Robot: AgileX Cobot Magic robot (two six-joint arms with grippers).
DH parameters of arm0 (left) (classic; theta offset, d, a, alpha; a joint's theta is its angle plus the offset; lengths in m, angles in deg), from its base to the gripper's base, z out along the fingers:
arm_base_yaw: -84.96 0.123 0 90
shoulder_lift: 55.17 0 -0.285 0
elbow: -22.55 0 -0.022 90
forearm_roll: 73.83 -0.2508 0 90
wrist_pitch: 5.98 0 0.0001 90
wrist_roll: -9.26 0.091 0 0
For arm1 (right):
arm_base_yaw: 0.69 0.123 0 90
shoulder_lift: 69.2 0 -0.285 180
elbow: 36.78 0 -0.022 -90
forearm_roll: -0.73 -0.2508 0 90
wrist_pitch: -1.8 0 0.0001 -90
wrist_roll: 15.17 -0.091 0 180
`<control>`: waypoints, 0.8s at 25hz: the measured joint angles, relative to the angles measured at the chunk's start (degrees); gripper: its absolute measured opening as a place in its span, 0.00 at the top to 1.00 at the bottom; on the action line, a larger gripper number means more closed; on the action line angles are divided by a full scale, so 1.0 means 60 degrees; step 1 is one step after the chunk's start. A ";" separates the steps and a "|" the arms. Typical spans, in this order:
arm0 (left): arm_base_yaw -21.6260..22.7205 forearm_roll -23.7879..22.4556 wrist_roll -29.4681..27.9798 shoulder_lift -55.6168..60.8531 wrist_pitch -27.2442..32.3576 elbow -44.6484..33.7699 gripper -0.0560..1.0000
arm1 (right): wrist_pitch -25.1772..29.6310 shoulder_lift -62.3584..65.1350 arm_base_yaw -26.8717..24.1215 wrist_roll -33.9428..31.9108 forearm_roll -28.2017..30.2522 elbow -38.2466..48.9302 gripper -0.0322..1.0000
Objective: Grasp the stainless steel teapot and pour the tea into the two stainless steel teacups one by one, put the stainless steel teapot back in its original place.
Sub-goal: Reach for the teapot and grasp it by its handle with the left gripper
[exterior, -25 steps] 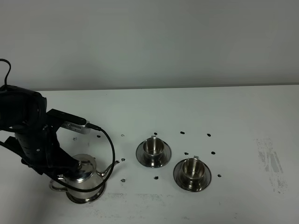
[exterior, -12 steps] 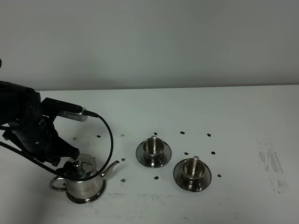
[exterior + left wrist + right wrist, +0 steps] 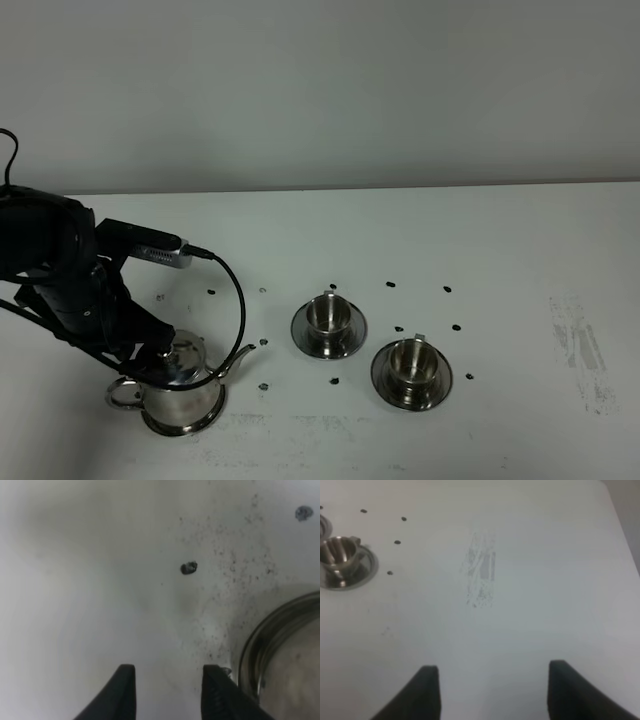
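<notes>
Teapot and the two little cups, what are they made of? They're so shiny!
The teapot looks like polished metal, probably stainless steel. It is silvery grey, with mirror-like bright highlights and dark reflections on its body. The left cup and the right cup look like the same polished steel, with bright glints inside. The exact metal cannot be told for sure from pictures alone.

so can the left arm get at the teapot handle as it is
Probably yes: the left gripper sits close by the stainless steel teapot, jaws open, and its loop handle juts out on that arm's side with nothing around it.
</notes>
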 joint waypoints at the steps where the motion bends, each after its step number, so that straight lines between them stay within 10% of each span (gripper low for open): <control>1: 0.0000 0.0000 0.0000 0.0000 -0.0028 -0.0045 0.59 | 0.0000 0.0000 0.0000 0.0000 0.0000 0.0000 0.49; 20: -0.0129 -0.0018 0.0009 0.0000 0.0100 -0.0234 0.59 | 0.0000 0.0000 0.0000 0.0000 0.0000 0.0000 0.49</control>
